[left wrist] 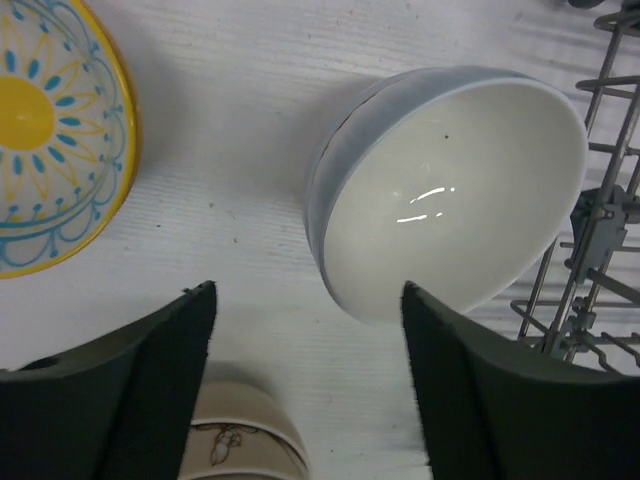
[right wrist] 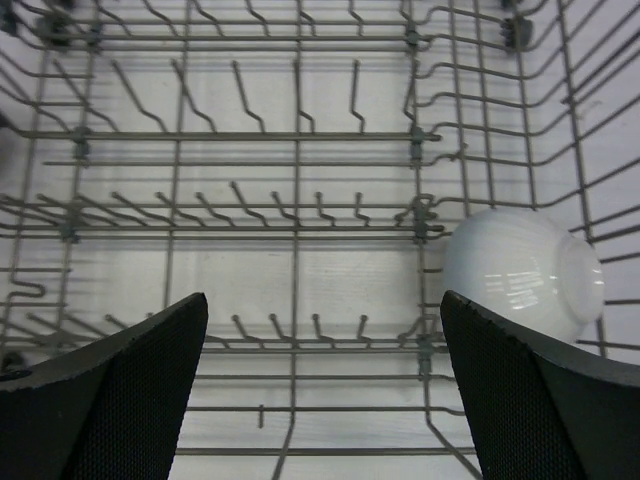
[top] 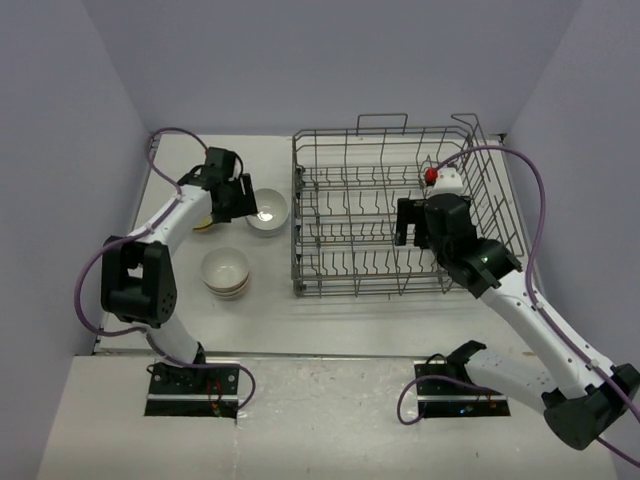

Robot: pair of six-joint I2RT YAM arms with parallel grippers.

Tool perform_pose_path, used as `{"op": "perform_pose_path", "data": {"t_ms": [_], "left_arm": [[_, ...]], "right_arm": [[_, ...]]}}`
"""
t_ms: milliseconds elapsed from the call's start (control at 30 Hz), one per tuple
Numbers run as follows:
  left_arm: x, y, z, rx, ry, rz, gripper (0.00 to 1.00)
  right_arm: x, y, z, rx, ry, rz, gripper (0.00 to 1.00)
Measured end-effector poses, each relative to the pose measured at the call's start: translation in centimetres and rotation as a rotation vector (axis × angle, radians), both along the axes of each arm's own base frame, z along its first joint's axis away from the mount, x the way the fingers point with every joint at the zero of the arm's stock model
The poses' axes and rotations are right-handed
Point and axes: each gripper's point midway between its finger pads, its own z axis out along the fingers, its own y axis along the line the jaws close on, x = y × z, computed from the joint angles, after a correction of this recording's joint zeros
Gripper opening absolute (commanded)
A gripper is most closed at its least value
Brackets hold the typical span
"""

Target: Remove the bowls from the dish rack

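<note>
The dish rack sits with its long side running left to right across the white table, handle loops up, with pale lavender walls on three sides. Inside it, toward its right end, one tipped white bowl lies on its side against the tines, with its foot ring facing right and its mouth turned away from the camera.

The other bowls are on the table left of the rack. The upright white bowl is just beside the rack's left wall, mouth up. A stack of bowls is a bit further left and nearer the arm bases. A yellow-centred bowl with teal markings is further left again, half hidden under the arm in the top view.

The left arm is bent at the elbow and reaches forward. The left gripper points down at the table beside the upright white bowl, spread wide and holding nothing. The right arm comes in from the rack's right side. The right gripper hangs over the rack's right half looking down into it, also wide apart and empty, with the tipped bowl just past its right finger.
</note>
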Motion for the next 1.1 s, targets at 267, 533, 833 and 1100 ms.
{"op": "perform_pose_path", "data": {"t_ms": [267,533,833,1100], "left_arm": [[-2.1,1.1,10.4,0.005,-0.24,0.026,1.0],[-11.2,2.6,23.3,-0.046,-0.729,0.025,1.0],[-13.2,2.9,11.3,0.039,-0.499,-0.053,1.0],[-13.6,2.3,12.7,-0.002,-0.568,-0.078,1.0]], "right_arm": [[1.0,-6.5,-2.9,-0.297,0.156,-0.235,0.99],[0.7,-9.7,-6.4,-0.583,0.32,-0.334,0.99],[1.4,-10.1,-9.3,-0.718,0.426,-0.346,0.99],[1.5,-10.9,-10.6,-0.803,0.476,-0.361,0.99]]}}
